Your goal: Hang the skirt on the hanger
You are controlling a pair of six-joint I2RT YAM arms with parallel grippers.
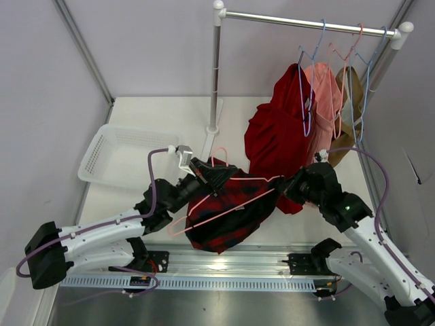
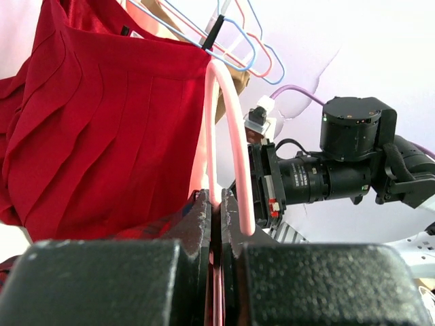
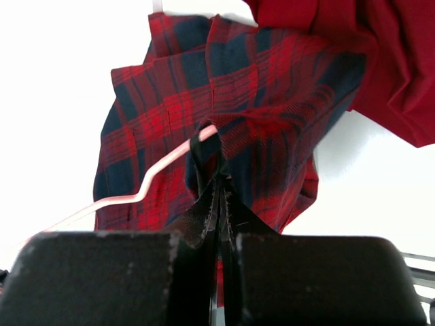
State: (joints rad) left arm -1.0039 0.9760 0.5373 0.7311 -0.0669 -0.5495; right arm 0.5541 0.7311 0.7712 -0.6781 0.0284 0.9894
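From above, we note the left gripper [image 1: 211,175] pinching the hanger [image 1: 234,202], with the skirt [image 1: 224,217] draped between it and the right gripper [image 1: 289,189]. Left wrist: fingers [image 2: 197,224] pressed onto the hanger's pink wire. Right wrist: fingers [image 3: 200,214] clamp the skirt's plaid fabric directly ahead.

Left wrist view: hanger [image 2: 234,149] wire drops between the left gripper [image 2: 216,204] fingers and is lost behind the gripper body. Plain red garment [image 2: 102,136] is cut by the top and left edges.

Right wrist view: skirt [image 3: 258,136] lower part is hidden behind the right gripper [image 3: 219,190] body. Pink wire vanishes under plaid. Black loop [image 3: 197,153] at the fingertips, nature unclear.

Top view: hanger's right end is under plaid folds. Right arm [image 1: 367,231] base is cut by the bottom-right corner. Brown garment [image 1: 350,125] is mostly behind the salmon-pink one [image 1: 326,92].
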